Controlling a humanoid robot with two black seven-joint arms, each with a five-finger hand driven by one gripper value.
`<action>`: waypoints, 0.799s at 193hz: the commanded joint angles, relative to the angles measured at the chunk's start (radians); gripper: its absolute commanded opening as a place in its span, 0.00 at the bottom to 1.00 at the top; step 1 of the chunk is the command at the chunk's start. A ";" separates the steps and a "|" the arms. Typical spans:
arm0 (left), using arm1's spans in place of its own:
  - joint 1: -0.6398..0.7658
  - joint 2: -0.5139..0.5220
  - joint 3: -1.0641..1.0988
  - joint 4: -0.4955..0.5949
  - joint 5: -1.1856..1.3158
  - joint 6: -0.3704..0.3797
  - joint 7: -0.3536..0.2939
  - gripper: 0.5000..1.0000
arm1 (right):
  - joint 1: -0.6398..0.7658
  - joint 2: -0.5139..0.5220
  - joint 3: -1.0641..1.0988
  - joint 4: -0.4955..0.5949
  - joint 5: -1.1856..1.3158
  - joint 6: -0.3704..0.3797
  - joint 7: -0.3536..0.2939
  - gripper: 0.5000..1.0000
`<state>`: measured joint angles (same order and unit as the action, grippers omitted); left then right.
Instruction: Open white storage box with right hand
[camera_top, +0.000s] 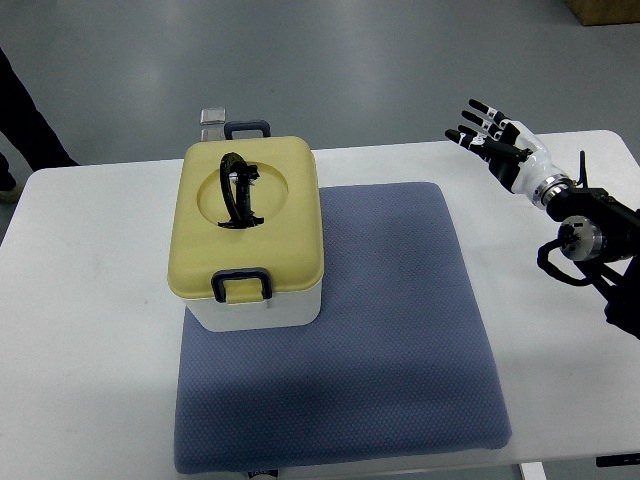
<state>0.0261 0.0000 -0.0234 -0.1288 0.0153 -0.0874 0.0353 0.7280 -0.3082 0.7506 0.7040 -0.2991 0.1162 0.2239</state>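
Note:
The white storage box (255, 305) stands on the left part of a blue-grey mat (390, 330). Its pale yellow lid (245, 220) is down, with a black handle (238, 188) folded upright in a round recess on top. A dark blue latch (241, 285) sits at the near edge of the lid and another (247, 128) at the far edge. My right hand (490, 135) hovers over the table's far right, well away from the box, fingers spread and holding nothing. The left arm shows at the right edge, its gripper pointing down.
The white table (90, 330) carries the mat and box. A metal clip (213, 120) pokes out behind the box. A person's dark clothing (25, 120) shows at the far left edge. Grey floor lies beyond the table.

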 joint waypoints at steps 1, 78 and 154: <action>0.000 0.000 0.002 0.003 0.000 0.000 0.000 1.00 | -0.002 0.001 0.000 0.000 0.000 0.000 0.000 0.85; 0.000 0.000 -0.001 0.001 0.000 0.000 0.002 1.00 | -0.007 0.006 0.001 0.002 0.000 0.011 0.000 0.85; 0.000 0.000 0.000 0.003 0.000 0.000 0.002 1.00 | -0.010 0.006 0.003 0.000 0.002 0.016 0.005 0.85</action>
<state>0.0261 0.0000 -0.0227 -0.1251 0.0153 -0.0874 0.0368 0.7196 -0.3009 0.7521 0.7043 -0.2977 0.1313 0.2286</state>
